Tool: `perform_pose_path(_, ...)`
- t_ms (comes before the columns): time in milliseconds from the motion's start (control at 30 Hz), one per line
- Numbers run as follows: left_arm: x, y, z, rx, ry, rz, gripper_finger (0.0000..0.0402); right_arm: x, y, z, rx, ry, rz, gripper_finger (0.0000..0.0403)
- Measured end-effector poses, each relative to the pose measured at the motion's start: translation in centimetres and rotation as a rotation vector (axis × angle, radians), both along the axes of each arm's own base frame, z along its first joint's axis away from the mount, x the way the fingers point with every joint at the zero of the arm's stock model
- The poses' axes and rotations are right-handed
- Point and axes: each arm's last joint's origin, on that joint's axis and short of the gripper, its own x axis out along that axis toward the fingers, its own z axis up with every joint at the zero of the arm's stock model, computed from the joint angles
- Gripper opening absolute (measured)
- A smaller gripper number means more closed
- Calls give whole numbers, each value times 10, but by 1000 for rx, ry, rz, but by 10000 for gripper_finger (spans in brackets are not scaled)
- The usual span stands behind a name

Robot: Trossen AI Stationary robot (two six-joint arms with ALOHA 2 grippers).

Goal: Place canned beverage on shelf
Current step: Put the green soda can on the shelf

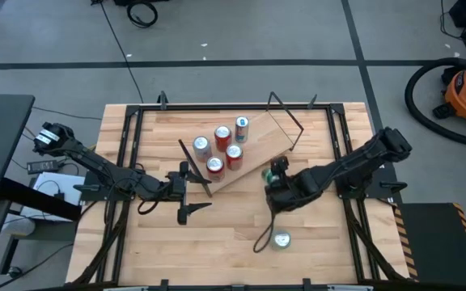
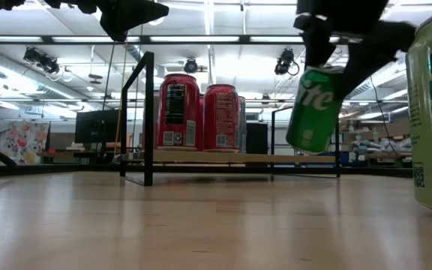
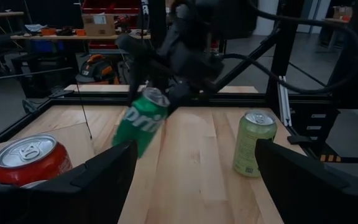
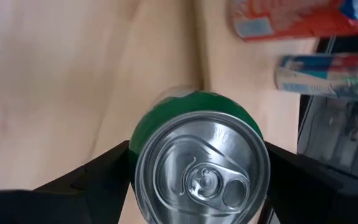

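the right gripper is clamped on the green can, holding it up off the table just past the shelf, at about 4 o'clock from the cluster of cans standing on the plank. seen from table height, the green can hangs in the air tilted, its long axis leaning off vertical with the top toward 1 o'clock and the base toward 7 o'clock. the left wrist view shows the same lean from the other side, the green can slanting with its lid up under the dark fingers. the right wrist view looks straight down the axis onto the lid of the green can, a finger pressed to either side.

the high view shows the red cans grouped on the shelf plank with a blue-topped can at their 1 o'clock. the pale green can stands upright on the table toward 6 o'clock of the held one; in the low view it looms at the edge. the left gripper hovers with fingers spread apart, off the shelf's near end at about 7 o'clock from the red cans.
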Motion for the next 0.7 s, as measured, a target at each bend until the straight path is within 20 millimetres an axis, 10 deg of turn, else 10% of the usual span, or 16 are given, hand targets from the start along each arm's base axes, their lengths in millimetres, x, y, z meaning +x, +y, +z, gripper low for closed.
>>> perform_pose_path(700,0,0,-1,6,12,0,336,36,-100,37,304,-247,-493,324)
